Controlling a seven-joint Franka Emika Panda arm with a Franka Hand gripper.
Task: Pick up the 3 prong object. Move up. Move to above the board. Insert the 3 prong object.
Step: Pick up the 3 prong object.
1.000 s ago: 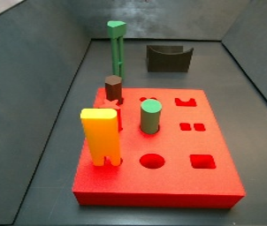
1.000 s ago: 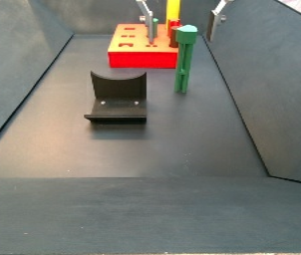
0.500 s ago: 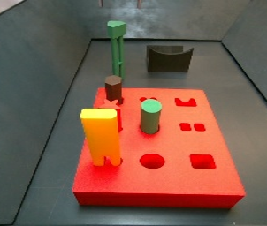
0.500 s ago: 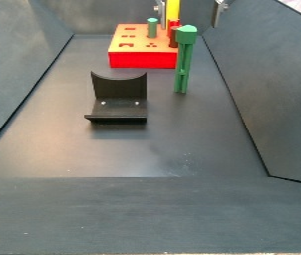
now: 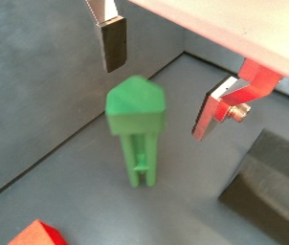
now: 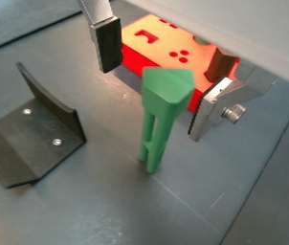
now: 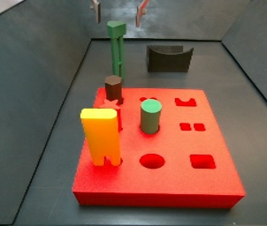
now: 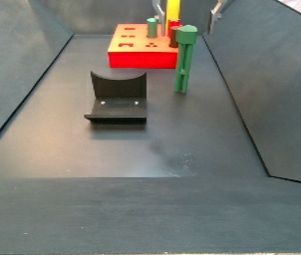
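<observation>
Above the tall green 3 prong object point(image 5: 136, 124) hangs the gripper point(image 5: 166, 81), its fingers point(image 6: 106, 45) spread wide on both sides of the triangular top and touching nothing. Both wrist views show this open gap. The 3 prong object point(image 7: 117, 48) stands upright on the dark floor, apart from the red board point(image 7: 171, 163), near the fixture point(image 8: 118, 96). On the board stand a yellow block point(image 7: 101, 136), a green cylinder point(image 7: 151, 116) and a brown peg point(image 7: 113, 87).
</observation>
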